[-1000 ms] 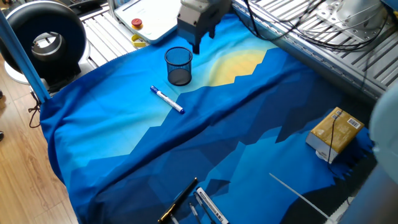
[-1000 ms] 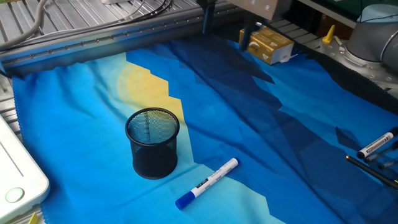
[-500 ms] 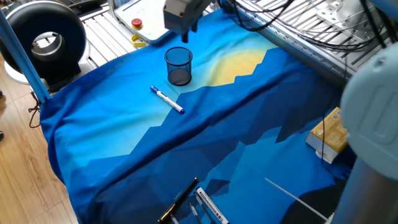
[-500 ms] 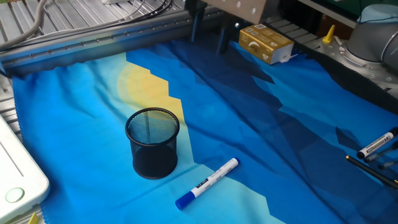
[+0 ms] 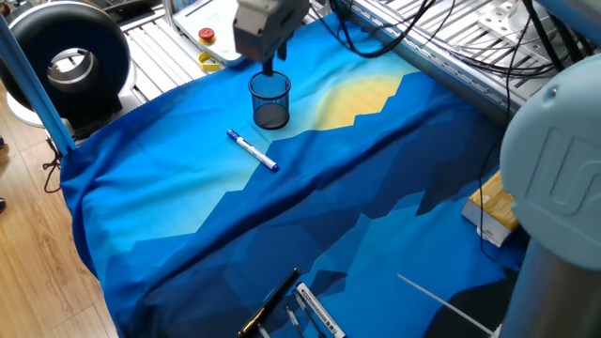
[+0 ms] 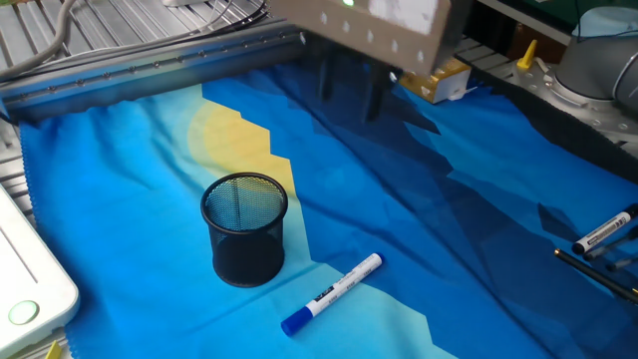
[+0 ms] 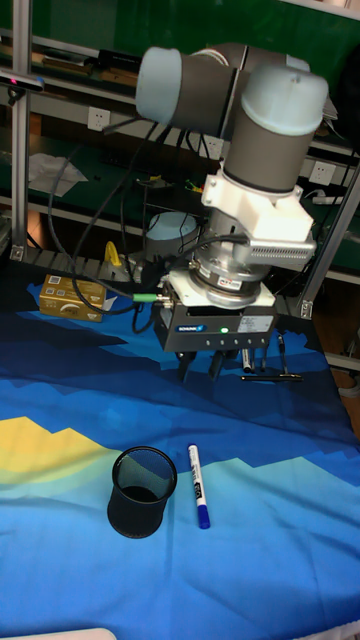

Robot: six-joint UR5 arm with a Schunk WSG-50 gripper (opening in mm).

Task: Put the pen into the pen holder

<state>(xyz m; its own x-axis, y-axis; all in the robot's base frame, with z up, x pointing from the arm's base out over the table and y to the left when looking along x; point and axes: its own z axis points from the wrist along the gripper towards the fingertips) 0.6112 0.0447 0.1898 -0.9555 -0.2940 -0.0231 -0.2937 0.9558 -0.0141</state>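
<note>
Where blue cloth (image 6: 478, 189) drapes table, metal rails (image 6: 120, 50)

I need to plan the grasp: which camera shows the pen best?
The other fixed view: the pen lies large and unblocked beside the pen holder, blue cap visible. One fixed view shows it small; the tall view shows it upright in frame, only a little larger.

The tool (image 6: 349, 95) is motion-blurred in the other fixed view, its body cut off by the top edge. In one fixed view the arm's grey housing (image 5: 554, 169) hides most of the yellow box (image 5: 495, 208). The pens (image 6: 604, 231) at the right run off the frame.
</note>
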